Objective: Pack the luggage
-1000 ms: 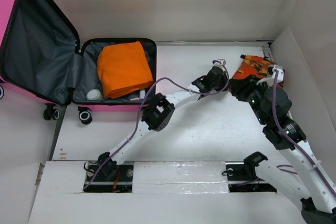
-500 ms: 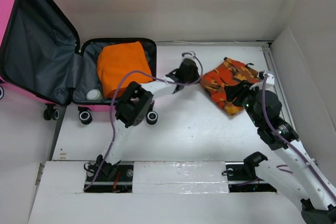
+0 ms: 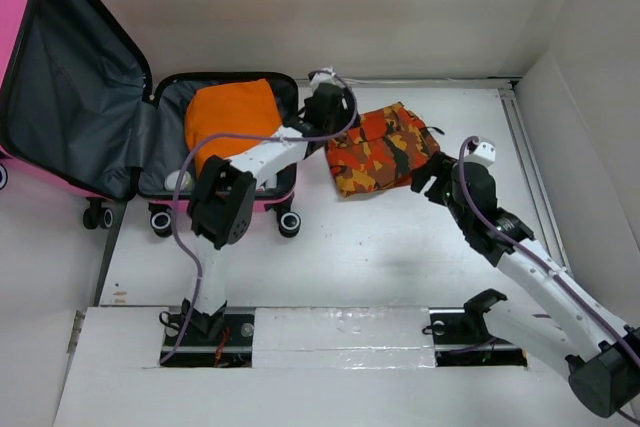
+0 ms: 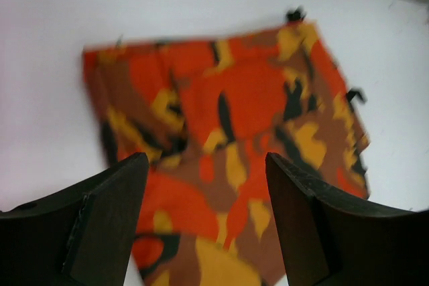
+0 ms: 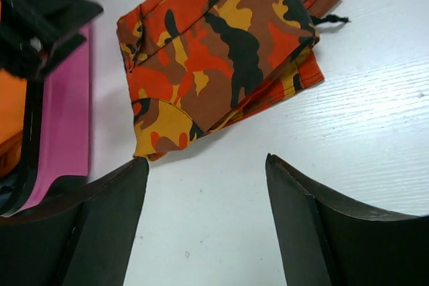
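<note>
Both left fingers [image 4: 107, 226] and right fingers [image 5: 100, 232] spread empty by camouflage shorts [image 3: 385, 147], right of luggage [image 3: 70, 97].

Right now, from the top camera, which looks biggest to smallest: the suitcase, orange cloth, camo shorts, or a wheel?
1. suitcase
2. orange cloth and camo shorts: these look about alike, so no ranking between them
3. wheel

Bright, even overhead light washes the white tabletop [image 3: 380, 247], leaving only soft shadows. The left wrist view is blurred, smearing the camouflage cloth [image 4: 228, 118]; the right wrist view is crisp.
</note>
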### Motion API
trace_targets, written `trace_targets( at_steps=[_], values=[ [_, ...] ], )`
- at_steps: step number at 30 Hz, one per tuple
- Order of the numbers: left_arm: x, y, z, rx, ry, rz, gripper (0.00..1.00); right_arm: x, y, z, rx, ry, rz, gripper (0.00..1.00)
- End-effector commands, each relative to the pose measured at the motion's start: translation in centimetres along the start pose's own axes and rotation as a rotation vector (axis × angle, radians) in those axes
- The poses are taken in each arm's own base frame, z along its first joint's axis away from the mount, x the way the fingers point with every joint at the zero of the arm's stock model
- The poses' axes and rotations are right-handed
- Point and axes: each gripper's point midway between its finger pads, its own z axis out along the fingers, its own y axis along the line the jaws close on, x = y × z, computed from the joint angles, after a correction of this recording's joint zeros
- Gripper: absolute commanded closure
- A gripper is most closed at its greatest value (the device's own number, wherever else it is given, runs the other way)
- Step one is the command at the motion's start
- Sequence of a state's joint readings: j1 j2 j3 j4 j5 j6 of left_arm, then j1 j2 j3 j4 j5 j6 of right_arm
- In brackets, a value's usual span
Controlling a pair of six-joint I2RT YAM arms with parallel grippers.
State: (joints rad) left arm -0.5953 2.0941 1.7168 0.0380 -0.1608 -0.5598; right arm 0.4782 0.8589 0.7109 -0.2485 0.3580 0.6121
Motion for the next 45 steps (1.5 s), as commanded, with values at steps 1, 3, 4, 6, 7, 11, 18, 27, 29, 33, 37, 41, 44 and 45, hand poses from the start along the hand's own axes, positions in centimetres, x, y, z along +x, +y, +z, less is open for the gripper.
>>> trace_targets(
  at_steps=[1, 3, 4, 6, 7, 11, 18, 27, 29, 33, 37, 41, 44, 45],
  values=[
    [0.0, 1.3, -3.8, -0.056, -0.062, -0.088, 0.33, -1.2, 1.8, 0.4, -0.077, -0.054, 0.072, 0.23],
    [3.0, 3.3, -4.9, -0.131, -0.045, -0.128, 0.33, -1.3, 2.5, 0.5, -0.115, -0.058, 0.08, 0.23],
    [4.2, 3.4, -5.1, -0.145, -0.035, -0.135, 0.31, -1.3, 2.5, 0.5, -0.116, -0.058, 0.08, 0.23],
    [6.4, 5.2, -5.4, -0.24, 0.0, -0.133, 0.29, -1.4, 2.7, 0.3, -0.13, -0.059, 0.082, 0.23],
    [7.8, 5.3, -5.2, -0.278, 0.02, -0.125, 0.29, -1.4, 2.7, 0.3, -0.13, -0.059, 0.082, 0.23],
    [11.3, 7.2, -4.1, -0.444, 0.083, -0.087, 0.26, -0.6, 2.6, 0.2, -0.139, -0.041, 0.078, 0.25],
    [14.8, 6.6, 0.1, -0.414, 0.163, -0.131, 0.3, -2.1, 3.1, -1.3, -0.183, -0.085, 0.086, 0.25],
    [14.4, 5.0, 2.5, -0.254, 0.193, -0.115, 1.0, -2.9, 3.4, -2.8, -0.217, -0.102, 0.085, 0.25],
    [13.6, 3.9, 2.6, -0.212, 0.196, -0.083, 1.0, -3.3, 3.9, -3.4, -0.245, -0.103, 0.077, 0.25],
    [7.6, -1.8, 1.8, -0.029, 0.13, 0.007, 1.0, -4.6, 4.6, -4.8, -0.284, -0.133, 0.089, 0.26],
    [0.1, -5.5, -1.4, 0.022, 0.041, 0.143, 1.0, -5.3, 5.2, -5.2, -0.302, -0.148, 0.073, 0.26],
    [-9.5, -3.5, -6.8, -0.064, -0.119, 0.181, 1.0, -5.6, 5.6, -5.5, -0.324, -0.149, 0.064, 0.26],
    [-12.3, 1.1, -8.9, -0.138, -0.141, 0.16, 1.0, -5.9, 6.4, -5.7, -0.357, -0.149, 0.065, 0.26],
    [-15.1, 3.6, -10.6, -0.157, -0.179, 0.112, 1.0, -5.9, 6.7, -5.9, -0.374, -0.149, 0.065, 0.26]
  ],
)
